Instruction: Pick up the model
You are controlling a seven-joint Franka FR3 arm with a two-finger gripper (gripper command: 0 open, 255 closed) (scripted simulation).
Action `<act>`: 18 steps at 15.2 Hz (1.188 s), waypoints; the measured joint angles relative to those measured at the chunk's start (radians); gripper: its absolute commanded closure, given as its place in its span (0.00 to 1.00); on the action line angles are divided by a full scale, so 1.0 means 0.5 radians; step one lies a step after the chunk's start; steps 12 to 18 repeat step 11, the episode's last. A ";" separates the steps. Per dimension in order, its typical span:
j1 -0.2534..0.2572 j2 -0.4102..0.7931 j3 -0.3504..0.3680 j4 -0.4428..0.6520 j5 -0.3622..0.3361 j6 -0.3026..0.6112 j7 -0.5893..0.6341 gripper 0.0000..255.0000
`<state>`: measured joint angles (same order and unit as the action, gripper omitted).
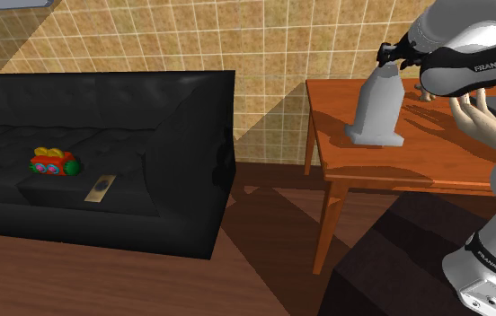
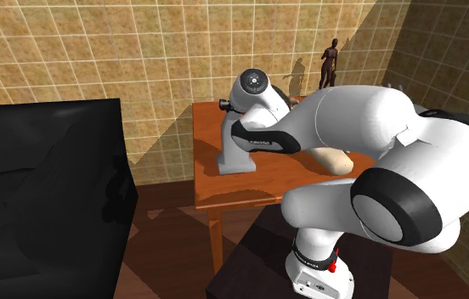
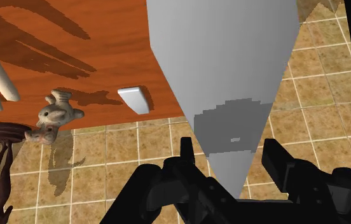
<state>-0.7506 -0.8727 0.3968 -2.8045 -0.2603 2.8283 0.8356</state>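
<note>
A plain grey model (image 1: 376,108) stands upright on the wooden table (image 1: 390,171), broad at its flat base and narrowing toward the top. My black gripper (image 1: 390,56) is level with that narrow top. In the wrist view the model (image 3: 225,63) runs between my two fingers, and the gripper (image 3: 228,153) is open around its thin end. A small gap shows beside one finger (image 3: 184,153), while the other finger (image 3: 279,162) lies very near the grey surface. The model still rests on the table (image 2: 224,191).
On the same table are a pale hand model (image 1: 489,126), a dark human figurine (image 2: 330,64), a small animal figurine (image 3: 56,114) and a little white block (image 3: 135,100). A black sofa (image 1: 147,117) at the shoulder view's left holds a colourful toy (image 1: 53,164).
</note>
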 measured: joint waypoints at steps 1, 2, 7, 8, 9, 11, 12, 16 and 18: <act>0.017 -0.013 -0.016 0.017 0.006 -0.034 -0.014 1.00; 0.025 -0.014 -0.029 0.041 0.010 -0.061 -0.028 1.00; 0.062 -0.024 -0.093 0.147 0.026 -0.185 -0.095 1.00; 0.069 -0.024 -0.102 0.176 0.030 -0.216 -0.106 1.00; 0.078 -0.029 -0.114 0.197 0.035 -0.243 -0.120 1.00; 0.088 -0.030 -0.128 0.236 0.041 -0.285 -0.137 1.00; 0.088 -0.030 -0.128 0.236 0.041 -0.285 -0.137 1.00; 0.088 -0.030 -0.128 0.236 0.041 -0.285 -0.137 1.00; 0.088 -0.030 -0.128 0.236 0.041 -0.285 -0.137 1.00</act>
